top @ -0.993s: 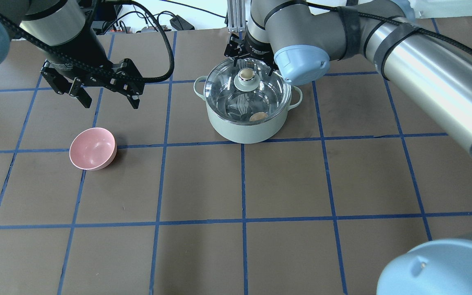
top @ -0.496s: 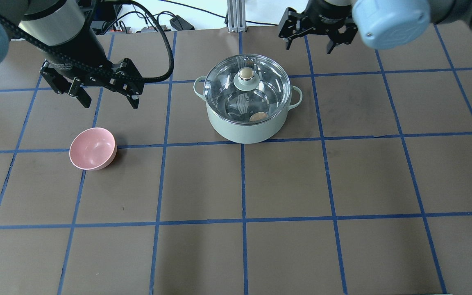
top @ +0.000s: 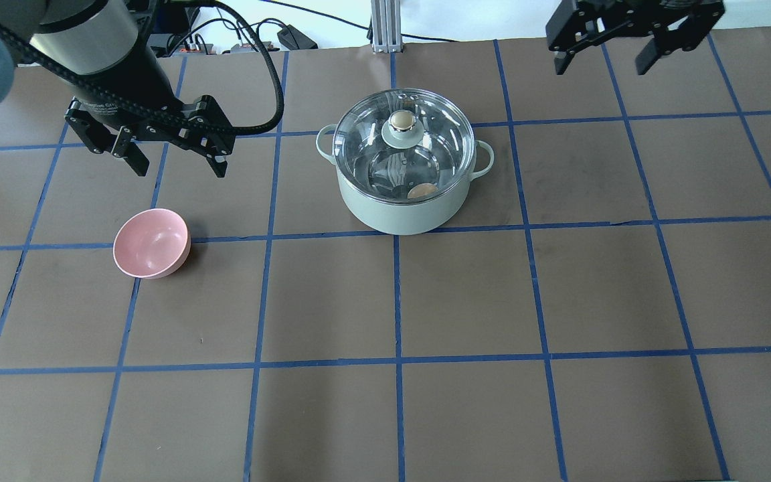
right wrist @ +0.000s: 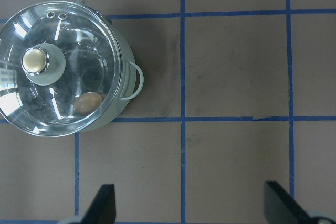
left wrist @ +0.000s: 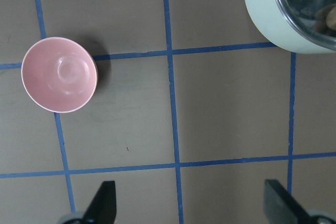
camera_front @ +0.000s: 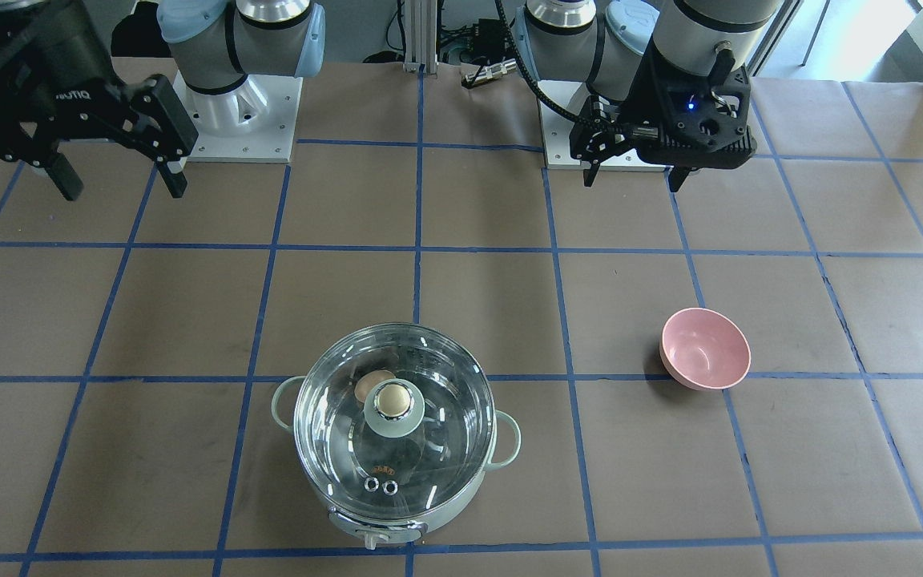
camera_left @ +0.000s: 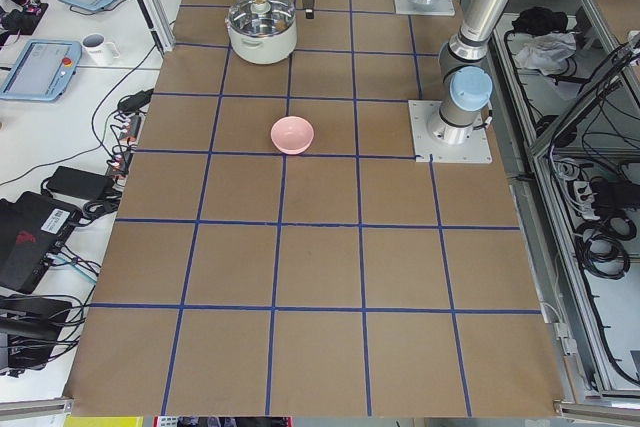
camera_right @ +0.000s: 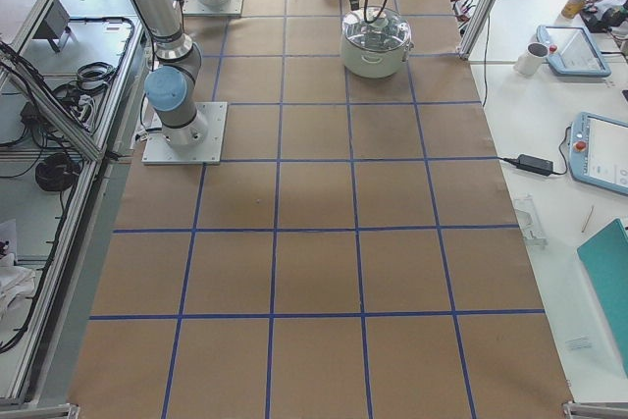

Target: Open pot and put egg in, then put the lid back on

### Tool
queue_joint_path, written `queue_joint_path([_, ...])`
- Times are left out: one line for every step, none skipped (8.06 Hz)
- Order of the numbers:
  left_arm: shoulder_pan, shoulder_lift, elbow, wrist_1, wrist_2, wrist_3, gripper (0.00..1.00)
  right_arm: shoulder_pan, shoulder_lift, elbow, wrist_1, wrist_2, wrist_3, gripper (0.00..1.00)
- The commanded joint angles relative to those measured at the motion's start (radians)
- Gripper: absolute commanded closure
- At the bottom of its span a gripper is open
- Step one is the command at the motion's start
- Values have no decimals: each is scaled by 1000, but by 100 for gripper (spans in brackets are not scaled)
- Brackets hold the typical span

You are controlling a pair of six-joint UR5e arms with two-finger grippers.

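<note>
The mint-green pot (top: 395,214) stands at the table's far middle. The glass lid (top: 425,150) with its beige knob sits on the pot. The tan egg (top: 421,191) lies inside the pot and shows through the glass; it also shows in the right wrist view (right wrist: 87,102) and the front view (camera_front: 372,385). My right gripper (top: 601,65) is open and empty, high and to the far right of the pot. My left gripper (top: 178,164) is open and empty, left of the pot and above the table.
A small empty pink bowl (top: 152,242) sits on the table to the left of the pot, just nearer than my left gripper; it also shows in the left wrist view (left wrist: 59,74). The brown table has a grid of blue tape lines.
My right gripper has pulled away from the lid's knob, rising and moving to the far right. The lid stays on the pot. The left arm has not moved.
</note>
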Motion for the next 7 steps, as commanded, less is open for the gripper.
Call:
queue_joint_path([-1, 1, -1, 1, 1, 0, 0, -2, -34, 10, 58, -8, -15, 0])
queue_joint_path([0, -1, -1, -1, -1, 0, 0, -2, -35, 19, 53, -8, -16, 0])
queue_joint_path([0, 1, 1, -1, 1, 0, 0, -1, -35, 20, 55, -7, -16, 0])
queue_joint_path([-1, 1, -1, 1, 1, 0, 0, 1, -32, 20, 52, -8, -16, 0])
queue_joint_path([-1, 1, -1, 1, 1, 0, 0, 5, -28, 20, 44, -11, -16, 0])
queue_joint_path([0, 1, 1, 1, 1, 0, 0, 8, -29, 19, 46, -23, -16, 0])
queue_joint_path([0, 1, -1, 1, 1, 0, 0, 8, -26, 20, 46, -22, -16, 0])
